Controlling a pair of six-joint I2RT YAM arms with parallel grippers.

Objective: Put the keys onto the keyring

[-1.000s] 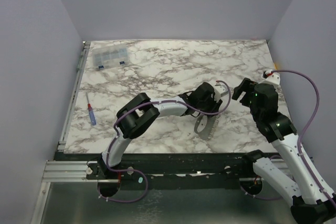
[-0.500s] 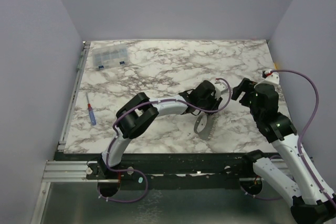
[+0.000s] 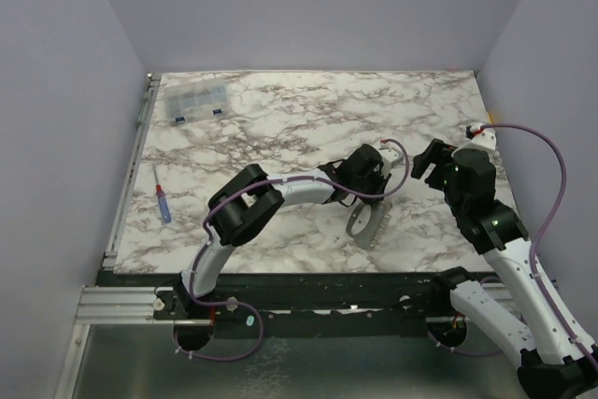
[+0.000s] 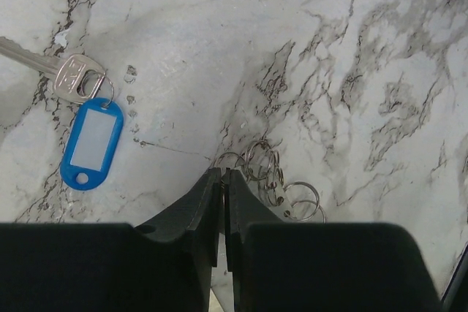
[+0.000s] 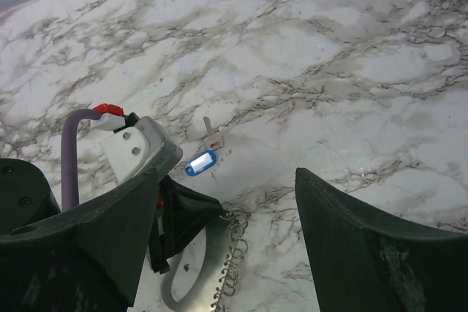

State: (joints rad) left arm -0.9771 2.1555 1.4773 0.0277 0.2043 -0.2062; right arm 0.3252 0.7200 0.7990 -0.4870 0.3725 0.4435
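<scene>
Two grippers are over the right half of the marble table (image 3: 280, 128). The left gripper (image 4: 221, 174) points down at the surface with its jaws pressed almost together; only a thin slit shows between them. The keyring (image 4: 265, 168) lies flat on the table as a grey plate with a row of thin metal loops along one edge, the loops just beside the tips, on their right in the wrist view. The nearest loop reaches right to the tips, but I cannot tell if it is pinched.

To the left of the tips, apart from the loops, lie a silver key (image 4: 64, 74) and a blue tag (image 4: 91, 144) with a white label, joined by a small ring. The right gripper (image 5: 227, 177) hangs above the table near the left one — its jaws are spread wide and hold nothing.

Well apart, at the left edge, lies a small blue screwdriver (image 3: 163, 203), and a clear parts box (image 3: 196, 100) sits near the far-left corner.
</scene>
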